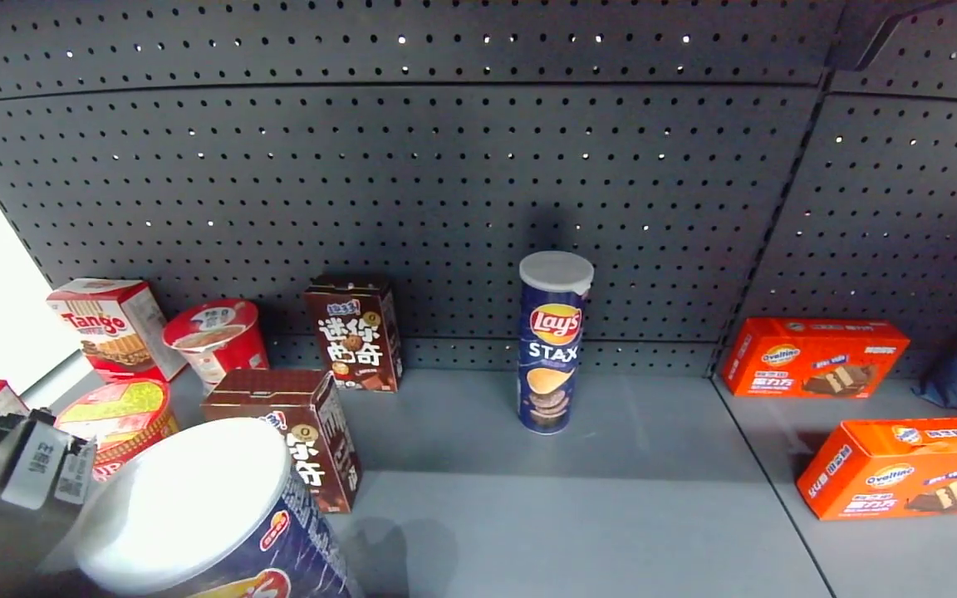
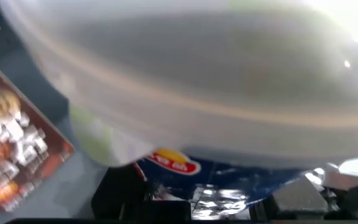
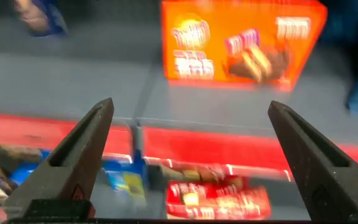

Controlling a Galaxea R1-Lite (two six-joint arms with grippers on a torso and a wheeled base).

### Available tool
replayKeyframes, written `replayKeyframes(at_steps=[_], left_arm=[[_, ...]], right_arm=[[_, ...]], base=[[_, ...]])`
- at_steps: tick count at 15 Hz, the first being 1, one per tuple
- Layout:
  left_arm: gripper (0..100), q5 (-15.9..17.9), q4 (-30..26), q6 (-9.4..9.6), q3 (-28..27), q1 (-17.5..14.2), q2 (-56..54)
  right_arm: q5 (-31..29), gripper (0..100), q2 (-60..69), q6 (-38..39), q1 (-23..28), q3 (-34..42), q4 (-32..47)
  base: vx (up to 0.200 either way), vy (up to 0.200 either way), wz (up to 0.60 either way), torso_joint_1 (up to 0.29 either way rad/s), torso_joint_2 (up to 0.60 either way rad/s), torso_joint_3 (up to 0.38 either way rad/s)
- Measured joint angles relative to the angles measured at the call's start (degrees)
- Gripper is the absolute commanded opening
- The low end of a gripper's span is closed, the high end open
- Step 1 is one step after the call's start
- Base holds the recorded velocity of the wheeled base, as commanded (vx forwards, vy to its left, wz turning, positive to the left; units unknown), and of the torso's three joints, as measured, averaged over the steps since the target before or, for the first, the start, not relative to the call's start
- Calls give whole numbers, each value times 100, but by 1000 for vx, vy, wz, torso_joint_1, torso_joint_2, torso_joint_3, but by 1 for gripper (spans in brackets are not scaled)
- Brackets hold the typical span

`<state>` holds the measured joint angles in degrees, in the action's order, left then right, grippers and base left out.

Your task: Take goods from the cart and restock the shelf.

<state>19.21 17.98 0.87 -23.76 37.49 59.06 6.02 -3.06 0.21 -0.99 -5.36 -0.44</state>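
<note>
While the left pincer point(image 2: 219, 198) grips a chip can point(image 1: 196, 507) (white lid), the right pincer point(image 3: 191, 104) gapes wide, empty.

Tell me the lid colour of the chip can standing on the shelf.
White lid; head view shows it best.

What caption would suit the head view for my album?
Left claw holds a chip can before a shelf where a matching can stands.

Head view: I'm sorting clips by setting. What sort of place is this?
Probably a shop aisle, or a mock-up of one: a grey shelf with a pegboard back panel, stocked with packaged snacks such as a standing chips can and orange boxes.
</note>
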Motion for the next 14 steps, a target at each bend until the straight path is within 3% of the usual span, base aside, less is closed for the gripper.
replayKeyframes(at_steps=[3, 9, 14], left_arm=[[0, -6, -22, 26, -204, 140, 182], [0, 88, 18, 20, -123, 251, 563], [0, 197, 55, 20, -27, 239, 658]], right_arm=[[525, 100, -995, -94, -380, -911, -87], [831, 100, -3367, -393, -2026, -2030, -271], [983, 100, -5615, -461, -2566, -2806, -1645]], base=[[0, 0, 0, 0, 0, 0], [0, 0, 0, 0, 0, 0], [0, 0, 0, 0, 0, 0]])
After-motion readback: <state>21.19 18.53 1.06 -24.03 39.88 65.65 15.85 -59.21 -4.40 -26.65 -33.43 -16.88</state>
